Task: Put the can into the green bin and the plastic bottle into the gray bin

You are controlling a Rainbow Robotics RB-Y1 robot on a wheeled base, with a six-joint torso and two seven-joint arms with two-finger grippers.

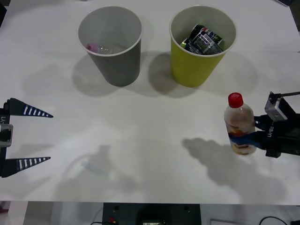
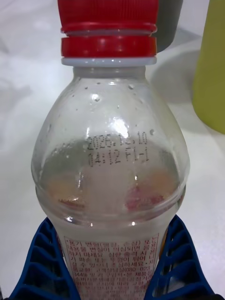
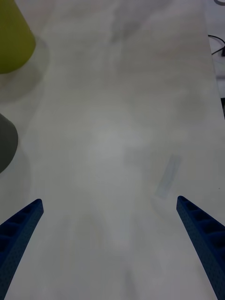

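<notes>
Green bin [image 1: 194, 65]: can [image 1: 204, 40] | gray bin [image 1: 117, 61]: pink-capped bottle [image 1: 101, 48] | right claw [image 1: 255, 136] grasps plastic bottle [image 1: 239, 124]

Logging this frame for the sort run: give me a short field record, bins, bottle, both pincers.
gray bin: upright, left of centre on table; a clear pink-capped bottle lies inside
green bin: upright beside the gray one, on its right; dark can inside
bottle: red cap, upright, near the table's right edge, not yet in a bin
right pincer: blue fingers closed on the bottle's labelled lower body
left pincer: open, at the table's left edge, holding nothing
left to do: bottle into gray bin
</notes>
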